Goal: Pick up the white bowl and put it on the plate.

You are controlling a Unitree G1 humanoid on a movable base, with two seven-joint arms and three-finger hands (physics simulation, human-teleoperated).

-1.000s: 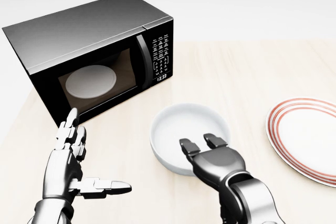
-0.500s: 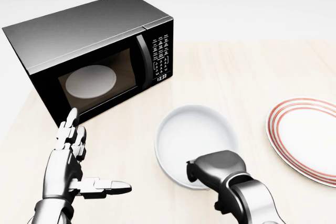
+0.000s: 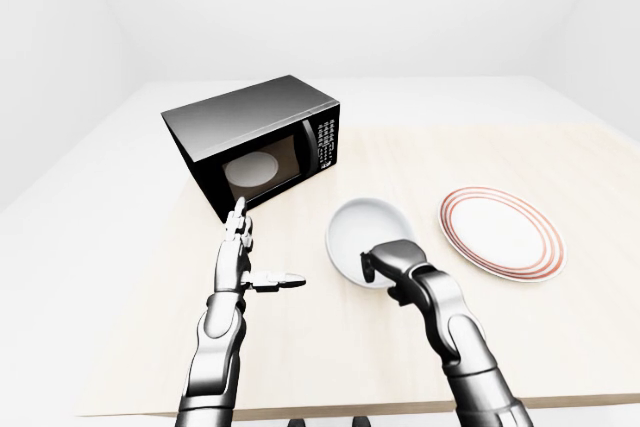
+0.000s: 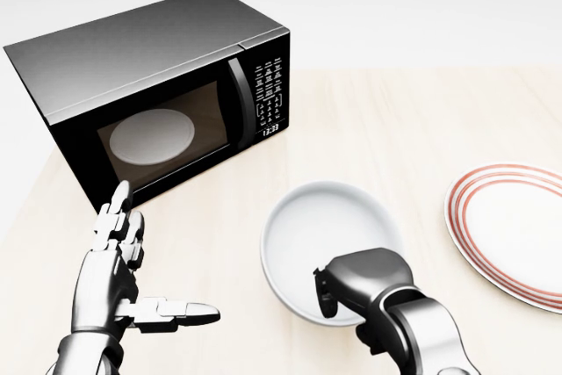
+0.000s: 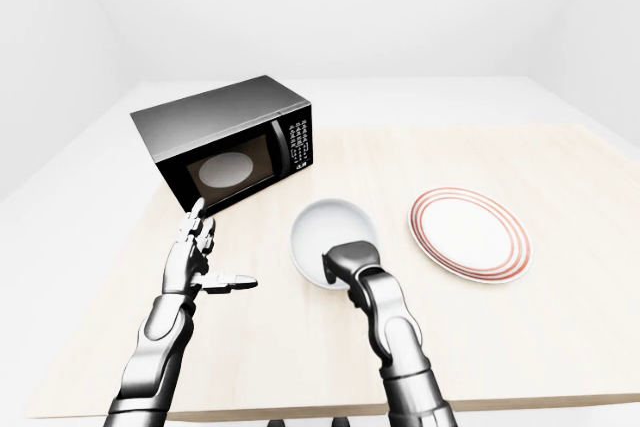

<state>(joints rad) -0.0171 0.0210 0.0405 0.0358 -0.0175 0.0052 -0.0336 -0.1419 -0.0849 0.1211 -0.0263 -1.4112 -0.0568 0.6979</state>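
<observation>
The white bowl [image 4: 327, 241] is near the middle of the wooden table, tilted toward the camera in the head view. My right hand [image 4: 356, 285] is shut on its near rim, fingers curled over the edge. The plate [image 4: 514, 230], white with red rings, lies at the right edge of the head view, a short gap to the right of the bowl. My left hand [image 4: 132, 280] hovers open at the lower left, fingers up and thumb pointing right, apart from the bowl.
A black microwave [image 4: 154, 85] with its door closed and a white turntable inside stands at the upper left. The light wooden table [image 3: 560, 317] runs on to the right and below the plate, its near edge at the bottom of the eye views.
My right hand went from open fingers at the bowl's rim to shut on it. The bowl has tipped up and shifted slightly to the right. The left hand has not moved.
</observation>
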